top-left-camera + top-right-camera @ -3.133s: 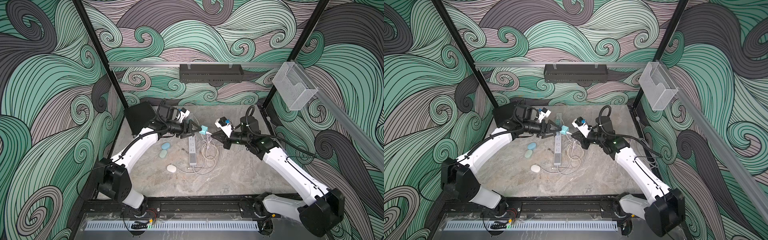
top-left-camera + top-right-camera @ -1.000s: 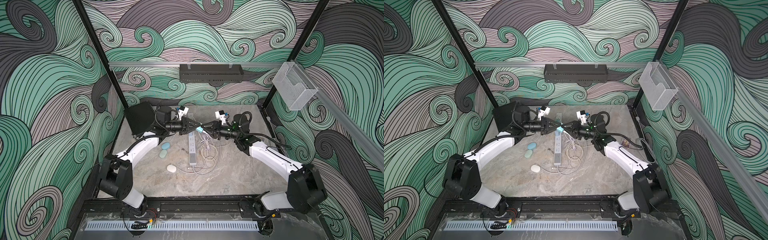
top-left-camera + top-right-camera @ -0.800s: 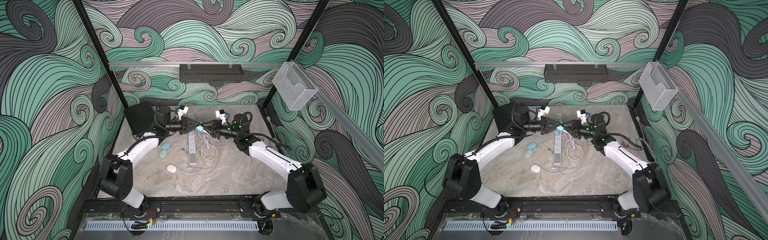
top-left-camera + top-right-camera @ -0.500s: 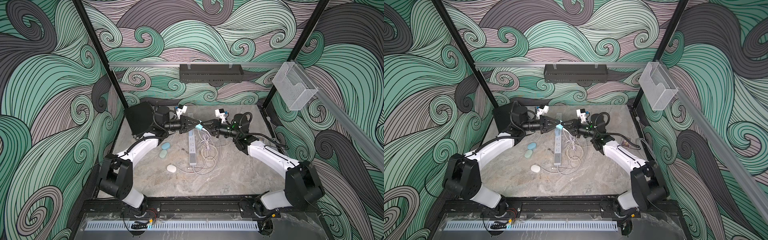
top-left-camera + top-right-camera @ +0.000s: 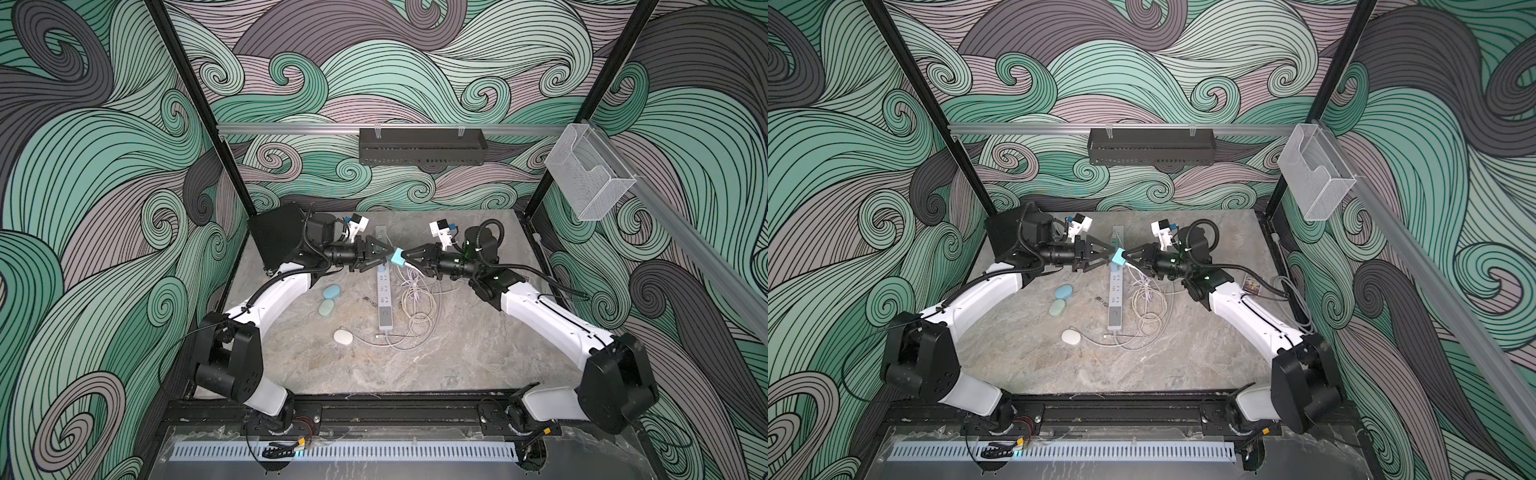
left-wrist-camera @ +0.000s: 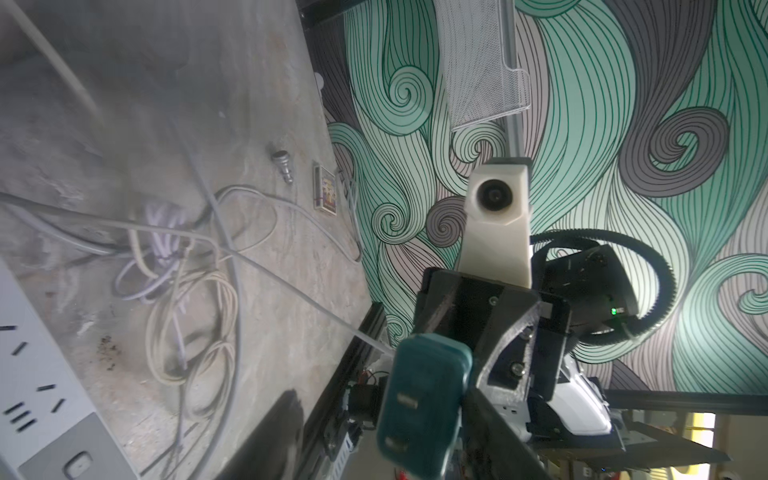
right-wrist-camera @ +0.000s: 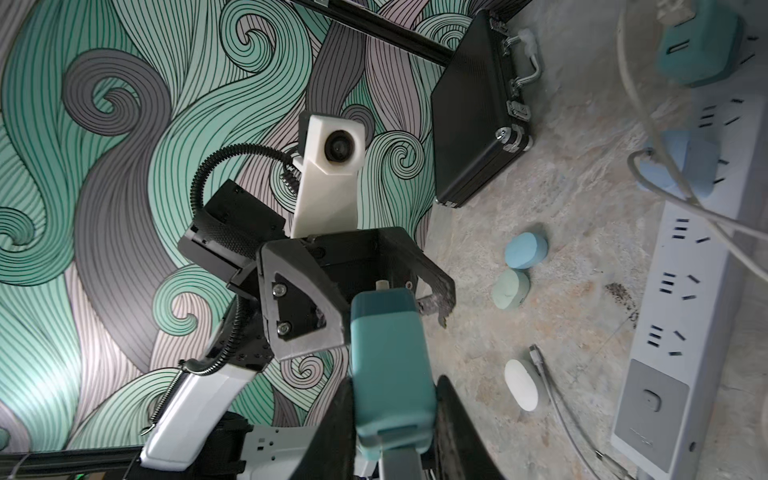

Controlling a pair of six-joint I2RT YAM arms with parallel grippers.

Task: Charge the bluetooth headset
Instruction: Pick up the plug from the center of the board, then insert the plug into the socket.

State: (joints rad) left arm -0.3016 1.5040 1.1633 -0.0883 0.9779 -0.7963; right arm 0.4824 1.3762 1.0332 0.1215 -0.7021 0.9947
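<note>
The right gripper (image 5: 406,260) is clamped on the teal charger plug (image 5: 397,257), held in the air above the power strip (image 5: 385,299). The left gripper (image 5: 388,254) has its jaws parted around the plug's other end. The white headset case (image 5: 343,336) lies on the table (image 5: 457,332) well apart from both grippers, near the strip's switch end

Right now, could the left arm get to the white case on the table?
Probably yes: the left gripper is open, and the white case lies uncovered on its side of the power strip, a thin cable beside it.
</note>
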